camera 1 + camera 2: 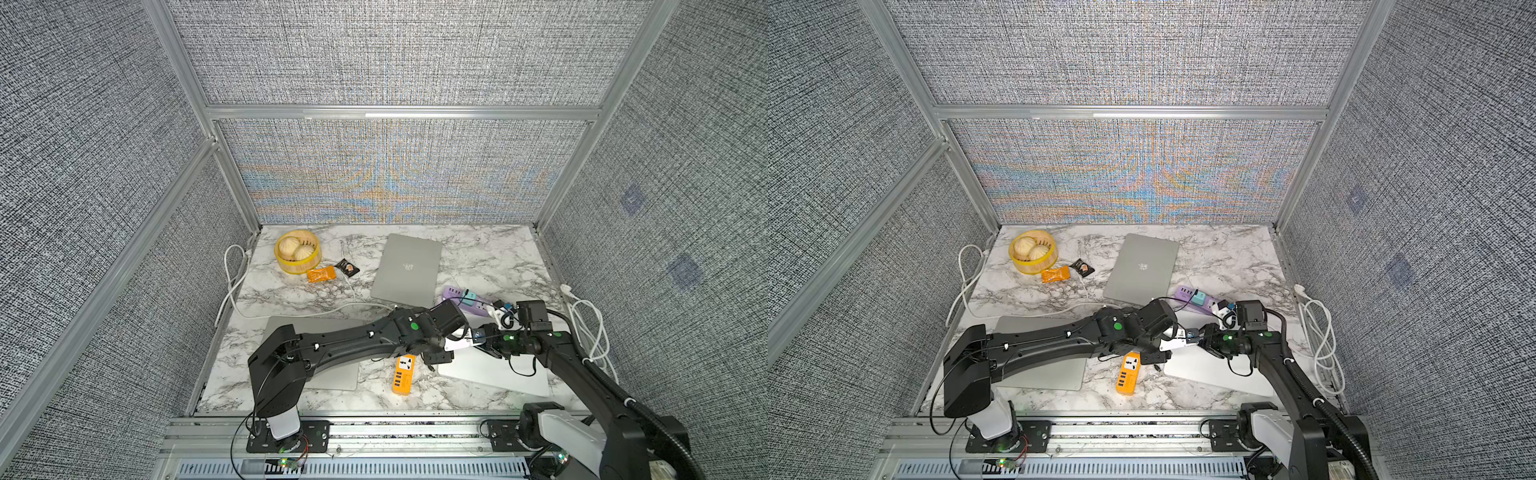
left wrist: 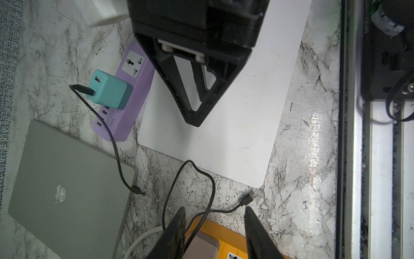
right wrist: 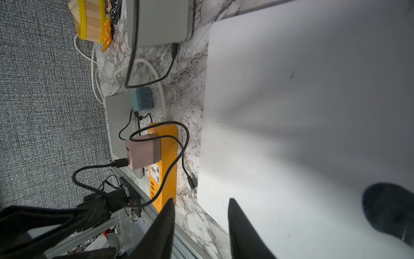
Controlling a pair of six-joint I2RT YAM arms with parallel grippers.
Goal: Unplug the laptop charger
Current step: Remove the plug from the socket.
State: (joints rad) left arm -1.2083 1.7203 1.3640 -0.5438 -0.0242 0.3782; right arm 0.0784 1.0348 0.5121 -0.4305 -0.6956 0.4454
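Left hand point(image 2: 214, 209) hangs spread just above the orange strip point(image 2: 228, 240), pinching nothing; right hand point(image 3: 201, 199) is spread and empty too, over the edge of the white laptop point(image 3: 302, 112). On the marble worktop point(image 1: 490, 253) lie three closed laptops: the white laptop, a grey laptop point(image 1: 407, 270) at the back, and a silver laptop point(image 1: 336, 376) half hidden under the left arm point(image 1: 332, 345).

Two power strips carry two of three charger cubes. One pink charger point(image 3: 143, 152) sits in the orange strip. Its black cable point(image 3: 188, 138) loops beneath the left hand, and its plug point(image 3: 192, 182) lies loose on the marble just beside the white laptop. One teal charger point(image 2: 109, 92) sits in the purple strip point(image 1: 451, 292). One blue-grey charger point(image 3: 142, 98) lies with prongs bare at the silver laptop's corner.

At the back stand one steamer point(image 1: 297, 268) holding two buns point(image 1: 287, 246), an orange packet point(image 1: 321, 274) and a black packet point(image 1: 348, 267).
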